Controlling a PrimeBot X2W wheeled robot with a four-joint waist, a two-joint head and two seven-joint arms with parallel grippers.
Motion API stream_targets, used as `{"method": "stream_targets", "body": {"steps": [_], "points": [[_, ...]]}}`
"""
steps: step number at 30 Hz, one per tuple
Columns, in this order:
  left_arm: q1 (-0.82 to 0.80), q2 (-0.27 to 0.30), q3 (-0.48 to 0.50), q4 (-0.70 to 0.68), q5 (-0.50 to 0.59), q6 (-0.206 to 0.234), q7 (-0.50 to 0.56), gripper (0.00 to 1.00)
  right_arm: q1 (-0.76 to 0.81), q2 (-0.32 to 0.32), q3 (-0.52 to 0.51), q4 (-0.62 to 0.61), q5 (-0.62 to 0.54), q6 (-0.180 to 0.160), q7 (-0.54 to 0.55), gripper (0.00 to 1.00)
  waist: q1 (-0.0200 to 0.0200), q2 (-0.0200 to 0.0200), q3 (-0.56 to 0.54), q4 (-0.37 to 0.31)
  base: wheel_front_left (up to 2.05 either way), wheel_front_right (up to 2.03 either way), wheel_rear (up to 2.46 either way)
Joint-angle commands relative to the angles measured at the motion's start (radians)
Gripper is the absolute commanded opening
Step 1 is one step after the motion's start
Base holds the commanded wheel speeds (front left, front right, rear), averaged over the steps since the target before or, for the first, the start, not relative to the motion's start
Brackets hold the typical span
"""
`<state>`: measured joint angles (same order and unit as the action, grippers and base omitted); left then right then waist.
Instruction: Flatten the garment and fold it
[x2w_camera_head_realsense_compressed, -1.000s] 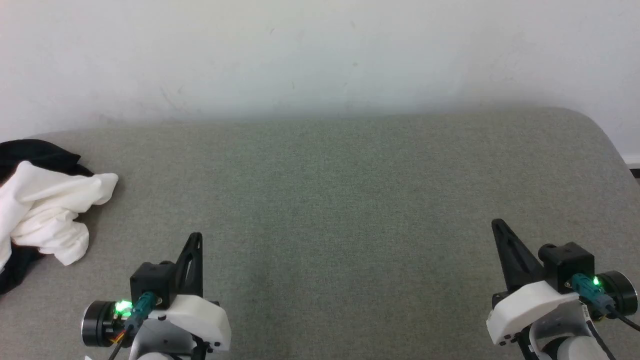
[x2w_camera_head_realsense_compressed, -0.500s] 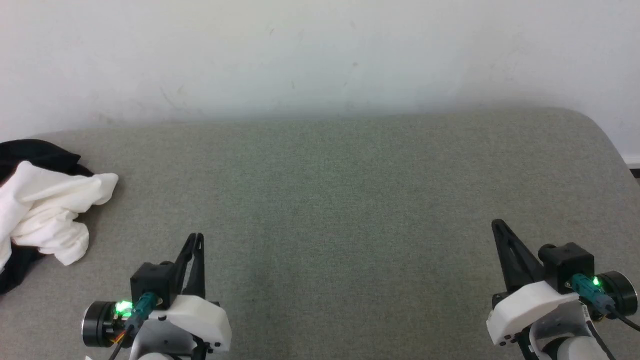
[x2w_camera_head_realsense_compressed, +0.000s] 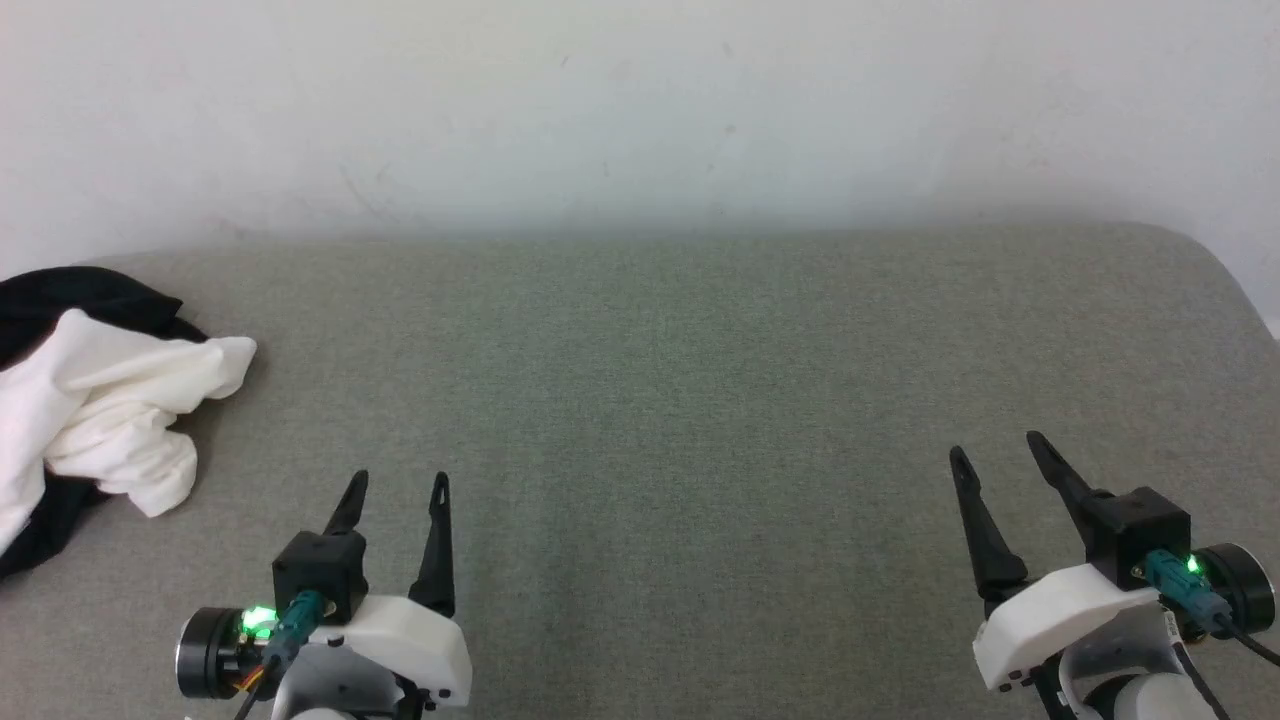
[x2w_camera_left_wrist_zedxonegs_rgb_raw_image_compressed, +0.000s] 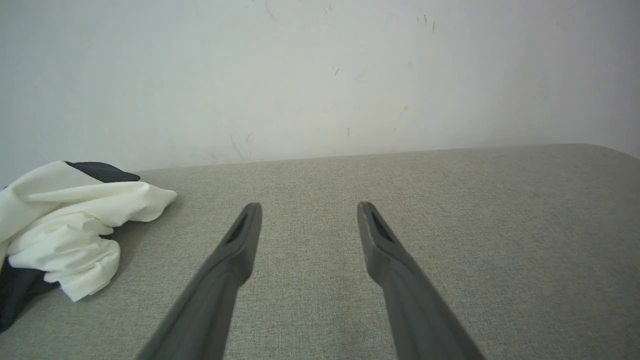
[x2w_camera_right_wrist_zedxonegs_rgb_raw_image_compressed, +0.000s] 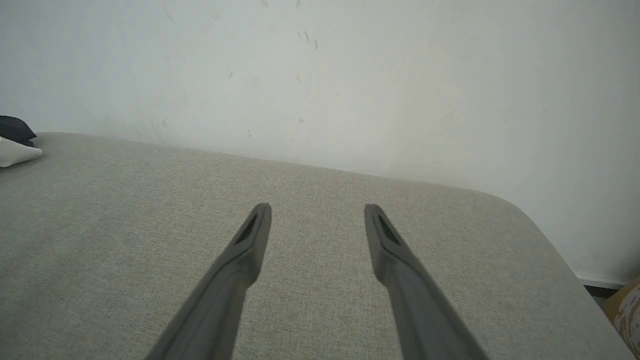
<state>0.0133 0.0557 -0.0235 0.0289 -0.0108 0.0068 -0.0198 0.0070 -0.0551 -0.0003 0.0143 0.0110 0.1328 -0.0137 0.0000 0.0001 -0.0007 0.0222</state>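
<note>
One garment lies crumpled in a heap at the left edge of the head view, on the grey cushion. White folds are uppermost, with black fabric behind and beneath. Left gripper and right gripper: fingers spread, holding nothing, apart from the garment.

The left gripper and right gripper each have two long, tapering dark fingers with a narrow slot near the tip. Behind the fingers sit a black boxy block, a smooth white moulded shell and a black cylinder. A teal connector with a green light plugs into each block; a black cable leaves the right one.
</note>
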Motion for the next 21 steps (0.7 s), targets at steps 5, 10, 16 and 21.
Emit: {"method": "stream_targets", "body": {"steps": [5, 10, 16, 21], "points": [[-0.015, 0.001, -0.008, 0.016, -0.017, 0.018, -0.021, 1.00, -0.004, 0.001, -0.001, 0.009, 0.012, 0.000, -0.018, 1.00, 0.0000, -0.0001, -0.001, 0.033, 0.00, 0.00, 0.00], [-0.016, 0.004, -0.011, 0.022, -0.023, 0.027, -0.031, 1.00, -0.004, 0.001, 0.003, 0.014, 0.011, 0.000, -0.025, 1.00, 0.0000, -0.0001, -0.002, 0.067, 0.00, 0.00, 0.00], [-0.015, 0.011, -0.013, 0.025, -0.030, 0.038, -0.044, 1.00, -0.005, 0.001, 0.007, 0.021, 0.013, -0.001, -0.033, 1.00, 0.0000, -0.0001, -0.004, 0.111, 0.00, 0.00, 0.00], [-0.012, 0.016, -0.014, 0.025, -0.036, 0.049, -0.054, 1.00, -0.007, 0.002, 0.012, 0.026, 0.019, -0.001, -0.043, 1.00, 0.0000, -0.0001, -0.007, 0.147, 0.00, 0.00, 0.00]]}}
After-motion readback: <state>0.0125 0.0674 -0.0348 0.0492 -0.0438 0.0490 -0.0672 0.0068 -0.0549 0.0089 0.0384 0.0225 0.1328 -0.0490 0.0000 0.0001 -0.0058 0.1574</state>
